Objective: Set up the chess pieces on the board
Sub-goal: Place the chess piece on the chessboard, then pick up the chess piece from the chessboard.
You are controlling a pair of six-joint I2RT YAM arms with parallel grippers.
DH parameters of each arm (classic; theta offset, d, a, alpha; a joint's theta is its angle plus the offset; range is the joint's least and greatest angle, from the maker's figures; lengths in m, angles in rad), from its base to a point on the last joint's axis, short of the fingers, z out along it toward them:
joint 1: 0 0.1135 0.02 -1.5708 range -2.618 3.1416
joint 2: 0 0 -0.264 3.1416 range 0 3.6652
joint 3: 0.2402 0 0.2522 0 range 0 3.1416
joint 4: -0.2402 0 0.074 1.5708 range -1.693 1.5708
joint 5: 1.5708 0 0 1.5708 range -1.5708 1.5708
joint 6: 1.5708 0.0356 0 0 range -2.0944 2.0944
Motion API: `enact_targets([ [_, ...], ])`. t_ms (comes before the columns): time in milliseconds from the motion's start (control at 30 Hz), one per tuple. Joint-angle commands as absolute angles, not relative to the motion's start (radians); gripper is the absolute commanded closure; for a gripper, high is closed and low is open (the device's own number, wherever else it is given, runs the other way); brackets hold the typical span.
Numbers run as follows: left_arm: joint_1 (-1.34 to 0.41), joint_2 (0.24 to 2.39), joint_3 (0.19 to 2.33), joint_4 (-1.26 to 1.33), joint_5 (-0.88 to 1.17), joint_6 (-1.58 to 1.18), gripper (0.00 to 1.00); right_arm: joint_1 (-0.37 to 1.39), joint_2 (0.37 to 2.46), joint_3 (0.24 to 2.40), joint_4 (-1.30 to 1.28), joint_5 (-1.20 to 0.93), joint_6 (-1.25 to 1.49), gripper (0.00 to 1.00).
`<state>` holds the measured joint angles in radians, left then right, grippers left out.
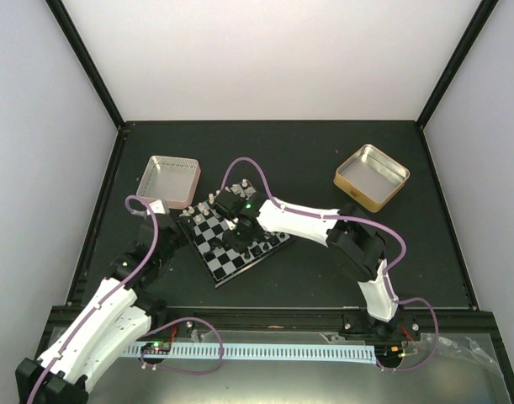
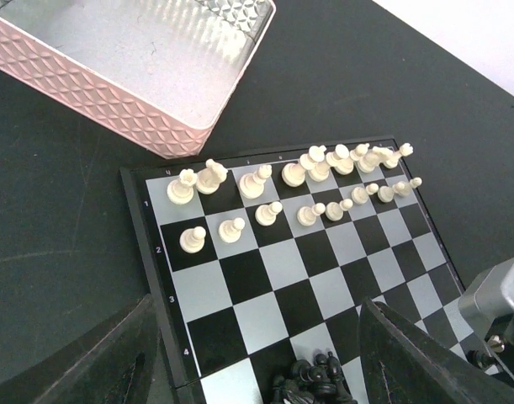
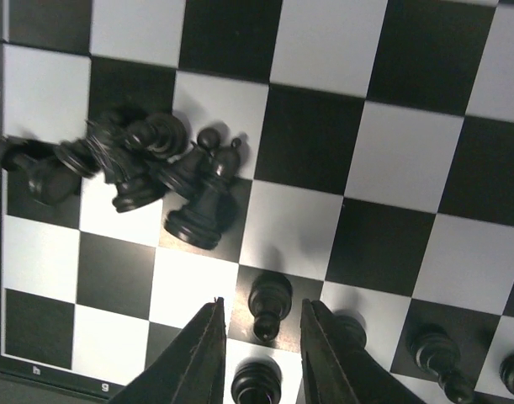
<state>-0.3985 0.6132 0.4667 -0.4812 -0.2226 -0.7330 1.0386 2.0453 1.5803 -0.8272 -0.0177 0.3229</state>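
Nearest us, the left gripper (image 2: pixel 258 305) hangs at the board's left side with its fingers spread wide, holding nothing. The board (image 1: pixel 225 261) lies at an angle in the middle of the dark table (image 1: pixel 324 151). The right gripper (image 3: pixel 262 303) is low over the board. Its fingers are spread to either side of one standing black pawn (image 3: pixel 269 310), with a slim gap on both sides. Close by that pawn, a heap of black pieces (image 3: pixel 130 164) lies toppled across several squares. The white pieces (image 2: pixel 307 181) stand in two tidy rows along the board's far left side. Beyond them we see a pink tin (image 1: pixel 171 181) near the board's corner, and a gold tin (image 1: pixel 372 177) well apart at far right.
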Motion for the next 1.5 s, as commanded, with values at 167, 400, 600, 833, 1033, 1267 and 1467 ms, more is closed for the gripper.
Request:
enact_targets([
  [167, -0.387, 0.579, 0.474, -0.488, -0.242, -0.741, 0.34, 1.047, 2.100, 1.688, -0.815, -0.011, 0.317, 0.71],
  [400, -0.387, 0.577, 0.474, -0.494, -0.242, -0.739, 0.34, 1.055, 2.145, 1.724, -0.818, -0.053, 0.293, 0.67],
  [600, -0.385, 0.581, 0.473, -0.489, -0.239, -0.740, 0.34, 1.058, 2.171, 1.720, -0.818, -0.046, 0.294, 0.69],
  [833, -0.385, 0.584, 0.474, -0.485, -0.236, -0.740, 0.34, 1.058, 2.193, 1.715, -0.804, -0.017, 0.302, 0.72],
  [1033, -0.385, 0.581, 0.477, -0.486, -0.235, -0.740, 0.34, 1.058, 2.210, 1.708, -0.807, -0.004, 0.308, 0.75],
  [1267, -0.385, 0.581, 0.481, -0.484, -0.229, -0.740, 0.33, 1.058, 2.196, 1.691, -0.791, 0.012, 0.310, 0.87],
  [1467, -0.385, 0.559, 0.489, -0.447, -0.174, -0.709, 0.30, 1.058, 2.094, 1.614, -0.653, 0.040, 0.281, 0.89],
])
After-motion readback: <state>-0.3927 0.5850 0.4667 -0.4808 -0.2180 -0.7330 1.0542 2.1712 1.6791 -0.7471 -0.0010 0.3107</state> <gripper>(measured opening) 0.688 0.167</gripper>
